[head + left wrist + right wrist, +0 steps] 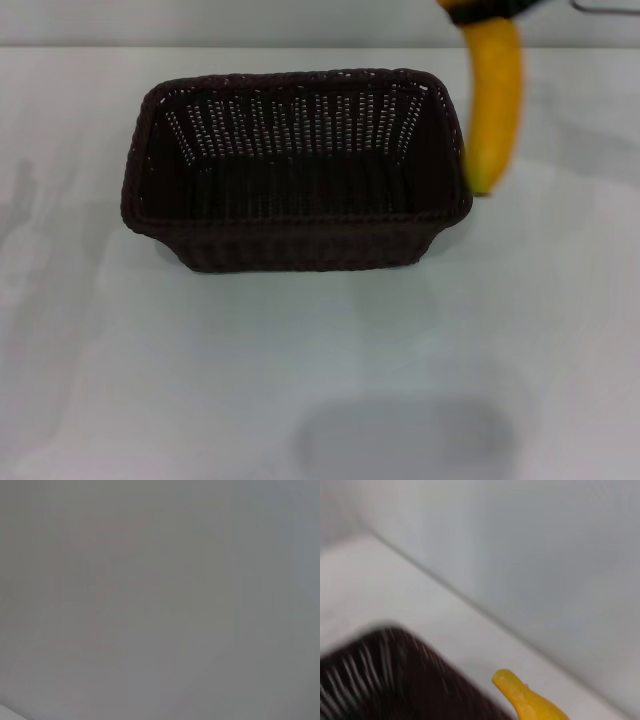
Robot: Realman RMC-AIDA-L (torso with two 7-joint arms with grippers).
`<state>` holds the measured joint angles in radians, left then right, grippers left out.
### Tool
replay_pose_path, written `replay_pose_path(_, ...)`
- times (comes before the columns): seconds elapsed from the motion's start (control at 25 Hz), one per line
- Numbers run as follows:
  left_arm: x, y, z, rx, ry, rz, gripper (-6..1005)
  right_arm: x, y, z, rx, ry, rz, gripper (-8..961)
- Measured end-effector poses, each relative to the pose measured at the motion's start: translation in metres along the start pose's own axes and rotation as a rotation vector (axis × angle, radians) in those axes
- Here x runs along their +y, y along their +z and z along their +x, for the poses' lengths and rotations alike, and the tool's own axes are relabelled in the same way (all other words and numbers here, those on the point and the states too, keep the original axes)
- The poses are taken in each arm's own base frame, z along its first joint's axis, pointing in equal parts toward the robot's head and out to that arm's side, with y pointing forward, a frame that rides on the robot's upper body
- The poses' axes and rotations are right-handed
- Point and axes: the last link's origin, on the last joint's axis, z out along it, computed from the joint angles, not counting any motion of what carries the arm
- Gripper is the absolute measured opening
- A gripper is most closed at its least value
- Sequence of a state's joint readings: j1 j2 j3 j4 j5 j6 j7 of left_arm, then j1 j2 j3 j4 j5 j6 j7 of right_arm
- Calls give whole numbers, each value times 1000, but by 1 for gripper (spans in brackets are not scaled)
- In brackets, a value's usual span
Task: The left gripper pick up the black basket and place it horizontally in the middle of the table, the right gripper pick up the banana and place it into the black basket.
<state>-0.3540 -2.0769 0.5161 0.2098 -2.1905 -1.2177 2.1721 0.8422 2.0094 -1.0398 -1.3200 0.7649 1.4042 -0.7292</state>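
The black basket stands lengthwise across the middle of the white table, open side up and empty. The banana hangs nearly upright at the top right. Its upper end is held in my right gripper, of which only a dark edge shows at the top of the head view. The banana's lower tip is just outside the basket's right rim. The right wrist view shows the banana's tip beside the basket's rim. My left gripper is out of view; the left wrist view shows only plain grey.
A grey wall runs along the table's far edge. A soft shadow lies on the table near the front edge.
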Motion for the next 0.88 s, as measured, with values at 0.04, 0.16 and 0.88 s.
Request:
replay_pose_path(0.04, 1, 1, -1, -3, -5, -3, 623, 3, 4, -6, -22, -18, -23, 480)
replay_pose_path(0.16, 2, 0, -4, -8, -14, -3, 623, 19, 25, -22, -23, -128, -100, 480)
replay_pose_path(0.88, 2, -2, -3, 0, -15, -7, 622, 49, 69, -29, -88, -333, -84, 672)
